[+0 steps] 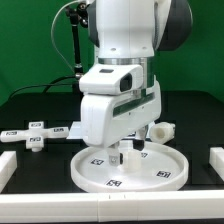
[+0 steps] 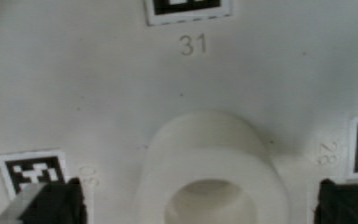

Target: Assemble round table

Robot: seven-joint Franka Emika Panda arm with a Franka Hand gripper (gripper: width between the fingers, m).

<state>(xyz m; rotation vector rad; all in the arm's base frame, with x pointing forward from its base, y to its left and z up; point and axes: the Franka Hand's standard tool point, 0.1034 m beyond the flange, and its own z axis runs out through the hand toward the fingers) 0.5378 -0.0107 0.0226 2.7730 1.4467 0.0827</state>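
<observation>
Gripper [image 1: 128, 152] hangs straight down from the arm, lower centre in the exterior view, fingers wide apart and empty above the large white rimmed plastic disc [image 1: 100, 174].

Our arm [image 1: 125, 40] comes down from twelve o'clock in the exterior view, with the wrist vertical. Our gripper [image 1: 129, 150] points straight down, its fingers [image 2: 48, 200] spread wide apart, clasping nothing.

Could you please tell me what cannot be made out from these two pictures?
Wrist view: the gripper's fingertips and the round disc's tags are cut off by the picture's edges and blurred.
Exterior view: the arm hides part of the disc's far rim.
Exterior view: the short cylinder is partly behind the arm; tags too small to read.
</observation>
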